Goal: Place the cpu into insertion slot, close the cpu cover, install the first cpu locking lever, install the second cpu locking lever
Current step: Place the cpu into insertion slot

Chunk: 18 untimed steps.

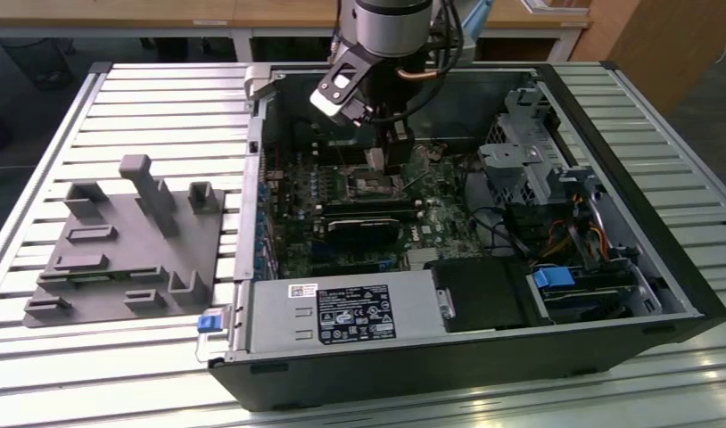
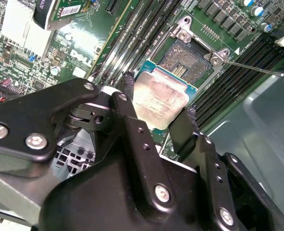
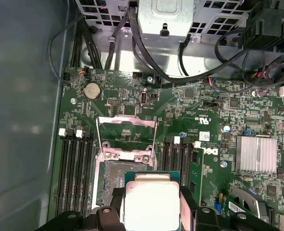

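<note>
The gripper (image 2: 157,103), jaws clamped on the cpu (image 2: 165,92), holds it just above the insertion slot (image 2: 187,60); the cpu cover (image 3: 127,122) stands open.

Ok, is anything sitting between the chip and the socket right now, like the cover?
Nothing visible does. The gripper holds the chip by its edges close to the socket, whose dark contact bed lies bare. The cover is tipped back off the socket, on the side away from the chip.
</note>
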### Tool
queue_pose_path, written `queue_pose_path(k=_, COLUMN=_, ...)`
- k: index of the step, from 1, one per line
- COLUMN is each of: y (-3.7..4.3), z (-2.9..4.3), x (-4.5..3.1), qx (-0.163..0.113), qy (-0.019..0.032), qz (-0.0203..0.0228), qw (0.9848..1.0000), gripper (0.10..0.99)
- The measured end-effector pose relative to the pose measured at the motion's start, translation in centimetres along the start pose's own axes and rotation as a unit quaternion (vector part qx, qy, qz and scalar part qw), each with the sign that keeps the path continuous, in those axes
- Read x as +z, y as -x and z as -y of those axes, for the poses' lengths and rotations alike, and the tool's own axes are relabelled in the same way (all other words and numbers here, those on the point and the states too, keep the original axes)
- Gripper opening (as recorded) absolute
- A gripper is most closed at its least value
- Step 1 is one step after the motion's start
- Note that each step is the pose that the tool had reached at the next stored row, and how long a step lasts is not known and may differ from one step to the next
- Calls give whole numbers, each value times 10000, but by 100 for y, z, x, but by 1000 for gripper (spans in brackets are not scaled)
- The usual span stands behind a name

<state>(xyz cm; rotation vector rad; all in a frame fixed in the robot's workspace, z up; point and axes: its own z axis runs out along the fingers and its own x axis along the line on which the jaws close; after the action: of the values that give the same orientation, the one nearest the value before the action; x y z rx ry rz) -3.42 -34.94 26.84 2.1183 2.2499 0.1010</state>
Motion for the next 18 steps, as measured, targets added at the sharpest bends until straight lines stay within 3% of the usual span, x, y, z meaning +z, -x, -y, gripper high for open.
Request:
queue_pose_path(k=5, y=0, z=1, x=17, qx=0, qy=0, qz=0, qw=10000, gripper=541)
queue_pose_path(k=11, y=-10, z=8, x=97, qx=13, qy=-1, qz=13, qw=10000, gripper=541)
queue_pose_path(k=18, y=-20, z=11, x=141, qx=371, qy=1, qz=44, qw=9993, gripper=541)
